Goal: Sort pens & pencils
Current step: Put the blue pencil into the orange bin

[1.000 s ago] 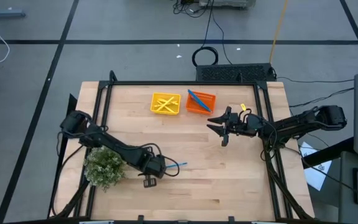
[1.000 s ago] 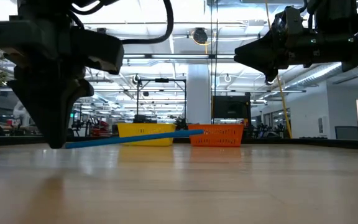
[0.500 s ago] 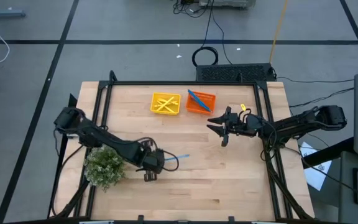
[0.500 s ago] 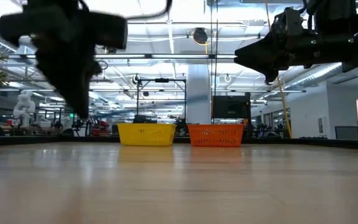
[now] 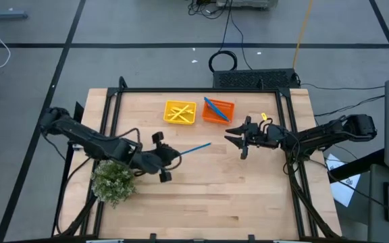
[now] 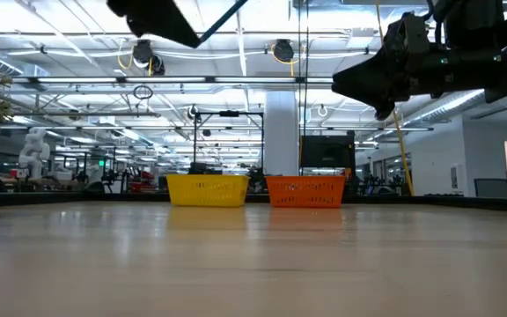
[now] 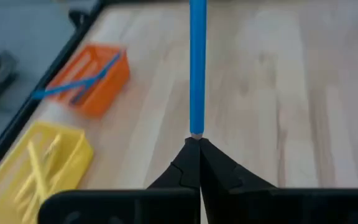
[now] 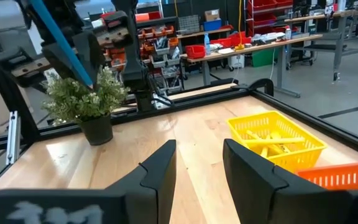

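High view: the left gripper (image 5: 172, 159) was seen clamped on the tail of a blue pen (image 5: 196, 148), carried above the middle of the table (image 5: 248, 189) with its free end aimed toward the right gripper, while yellow pencils (image 5: 179, 112) lay in the yellow tray (image 5: 180, 112). The right gripper (image 5: 238, 138) was parked near the orange tray, fingers spread and empty, apparently kept clear. Low view: the pen was lifted well off the wood, near the frame's top. Left wrist view: the pen was pinched at its very end between closed fingertips. Right wrist view: parted fingers (image 8: 157, 168) held nothing; a potted plant (image 8: 86, 99) stood beyond.
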### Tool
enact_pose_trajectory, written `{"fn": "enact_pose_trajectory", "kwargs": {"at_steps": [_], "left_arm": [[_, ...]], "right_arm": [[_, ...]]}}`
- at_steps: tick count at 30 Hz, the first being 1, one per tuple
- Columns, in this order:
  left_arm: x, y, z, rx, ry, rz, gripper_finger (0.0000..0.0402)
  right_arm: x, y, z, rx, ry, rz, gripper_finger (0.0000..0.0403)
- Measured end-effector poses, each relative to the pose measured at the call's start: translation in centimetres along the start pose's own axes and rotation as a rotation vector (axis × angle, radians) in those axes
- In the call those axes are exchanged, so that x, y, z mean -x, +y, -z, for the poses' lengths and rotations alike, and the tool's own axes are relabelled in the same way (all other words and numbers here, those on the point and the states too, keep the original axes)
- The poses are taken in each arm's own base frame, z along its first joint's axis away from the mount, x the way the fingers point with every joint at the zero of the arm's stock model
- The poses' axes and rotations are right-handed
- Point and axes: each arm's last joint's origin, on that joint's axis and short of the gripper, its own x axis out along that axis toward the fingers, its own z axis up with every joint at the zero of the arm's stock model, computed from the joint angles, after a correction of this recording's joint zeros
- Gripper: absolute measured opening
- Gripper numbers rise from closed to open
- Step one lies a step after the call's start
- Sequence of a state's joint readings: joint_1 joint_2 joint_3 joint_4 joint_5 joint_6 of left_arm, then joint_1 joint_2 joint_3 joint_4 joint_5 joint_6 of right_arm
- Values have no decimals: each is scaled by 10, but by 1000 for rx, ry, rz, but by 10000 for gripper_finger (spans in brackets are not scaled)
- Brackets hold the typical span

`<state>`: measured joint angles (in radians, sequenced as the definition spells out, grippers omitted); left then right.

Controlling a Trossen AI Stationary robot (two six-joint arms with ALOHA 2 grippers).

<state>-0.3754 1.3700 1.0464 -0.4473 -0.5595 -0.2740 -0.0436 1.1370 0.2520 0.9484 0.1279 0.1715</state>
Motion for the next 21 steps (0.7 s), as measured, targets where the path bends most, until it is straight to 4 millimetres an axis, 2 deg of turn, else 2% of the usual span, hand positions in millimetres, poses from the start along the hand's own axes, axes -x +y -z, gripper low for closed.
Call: {"fn": "enact_pose_trajectory", "kwargs": {"at_steps": [4, 12, 17, 21], "left_arm": [[-15, 7, 7, 12, -148, 61, 0], [-51, 39, 52, 129, -398, 207, 0], [-55, 60, 73, 177, -542, 289, 0], [-56, 66, 85, 179, -553, 316, 0]], "right_arm": [[0, 2, 0, 0, 1, -12, 121], [0, 3, 0, 4, 2, -16, 121], [0, 4, 0, 22, 1, -22, 121], [1, 8, 1, 52, 3, -44, 121]]}}
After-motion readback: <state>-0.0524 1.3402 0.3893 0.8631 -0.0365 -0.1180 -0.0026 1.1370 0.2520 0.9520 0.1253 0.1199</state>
